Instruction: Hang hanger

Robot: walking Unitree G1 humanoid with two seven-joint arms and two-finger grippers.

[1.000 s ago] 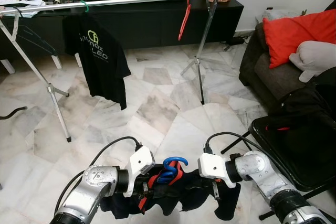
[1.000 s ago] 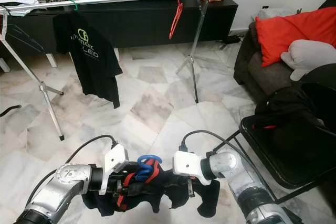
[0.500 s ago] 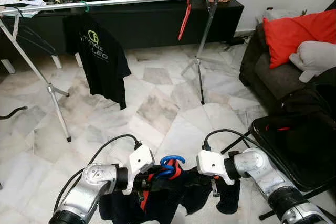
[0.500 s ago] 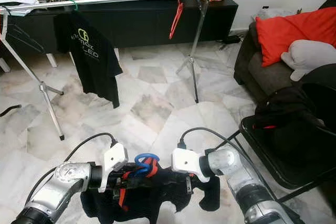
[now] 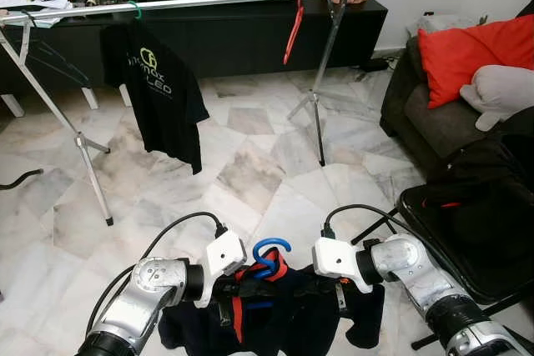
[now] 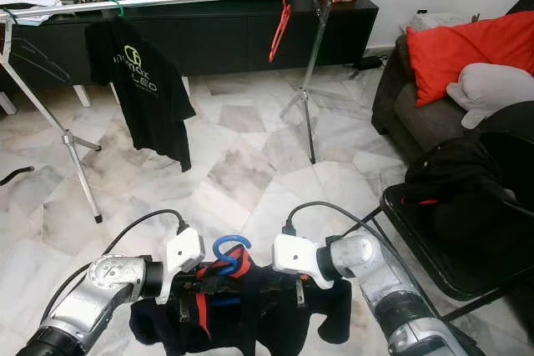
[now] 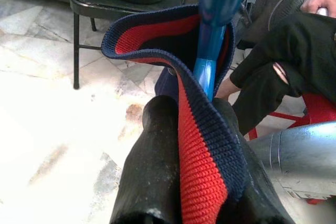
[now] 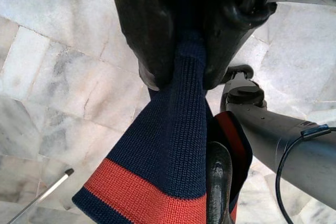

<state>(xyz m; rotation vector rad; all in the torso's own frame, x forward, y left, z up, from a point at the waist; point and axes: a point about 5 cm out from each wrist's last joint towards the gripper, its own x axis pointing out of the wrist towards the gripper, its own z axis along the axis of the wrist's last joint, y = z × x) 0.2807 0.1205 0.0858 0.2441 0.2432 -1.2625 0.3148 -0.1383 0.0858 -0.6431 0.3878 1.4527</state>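
Low in front of me, a dark navy garment [image 5: 284, 314] with a red-striped collar hangs on a blue hanger [image 5: 271, 254] whose hook stands up between my two grippers. My left gripper [image 5: 240, 287] is shut on the collar just left of the hook; in the left wrist view the fingers [image 7: 152, 150] pinch the red and navy rib beside the blue hanger neck [image 7: 210, 40]. My right gripper [image 5: 307, 285] is shut on the collar to the right, with navy knit [image 8: 181, 129] clamped between its fingers [image 8: 149, 51]. The silver clothes rail [image 5: 192, 0] runs across the far side.
A black T-shirt [image 5: 158, 89] and an empty red hanger [image 5: 293, 27] hang on the rail, whose stand legs [image 5: 321, 114] splay over the marble floor. A black chair [image 5: 467, 231] with dark cloth stands at my right, with a sofa and red cushion [image 5: 476, 52] beyond. A dark TV bench [image 5: 242, 35] stands behind the rail.
The garment, bunched up a second ago, now hangs longer and flatter below the grippers. The blue hook has risen slightly. Both grippers keep their hold.
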